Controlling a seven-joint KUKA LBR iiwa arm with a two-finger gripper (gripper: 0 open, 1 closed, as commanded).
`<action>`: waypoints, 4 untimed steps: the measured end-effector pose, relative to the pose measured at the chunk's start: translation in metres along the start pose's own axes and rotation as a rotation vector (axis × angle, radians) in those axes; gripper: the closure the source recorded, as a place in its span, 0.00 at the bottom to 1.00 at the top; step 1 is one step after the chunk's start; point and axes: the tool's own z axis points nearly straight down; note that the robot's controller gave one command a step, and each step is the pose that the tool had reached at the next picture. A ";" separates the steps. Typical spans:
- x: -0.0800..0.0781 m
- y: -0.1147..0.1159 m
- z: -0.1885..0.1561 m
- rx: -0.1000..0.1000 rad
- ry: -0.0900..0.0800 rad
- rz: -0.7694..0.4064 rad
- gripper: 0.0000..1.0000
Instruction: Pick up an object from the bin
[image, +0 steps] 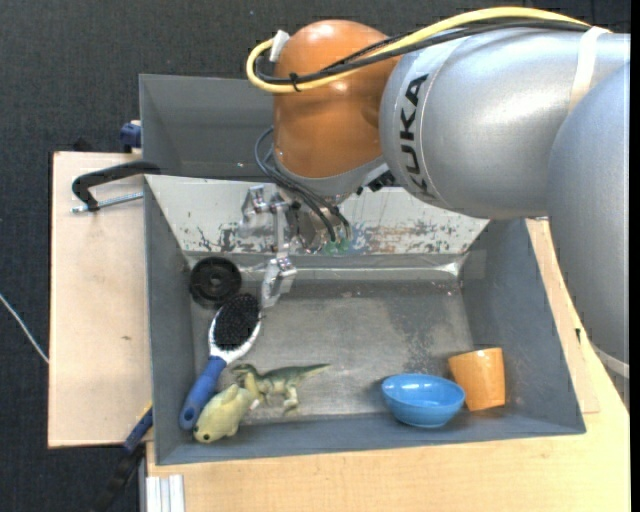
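Camera view is showing the gripper hanging at far left, its opening impossible to tell, just beyond the blue-handled hairbrush and beside a black ring. Risk: descending between them, it could be nudging either aside. The arm is bearing "KUKA".

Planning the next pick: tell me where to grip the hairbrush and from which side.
Probably best: take the hairbrush by its narrow blue handle, just below the head, coming straight down and closing across its width. It lies flat, bristles up; lower down, the yellow toy crowds it.
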 end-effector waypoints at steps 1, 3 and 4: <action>0.046 0.028 0.090 0.000 0.004 -0.328 0.00; 0.013 -0.010 0.138 -0.001 -0.011 -0.239 1.00; 0.005 -0.031 -0.021 0.003 -0.014 -0.253 1.00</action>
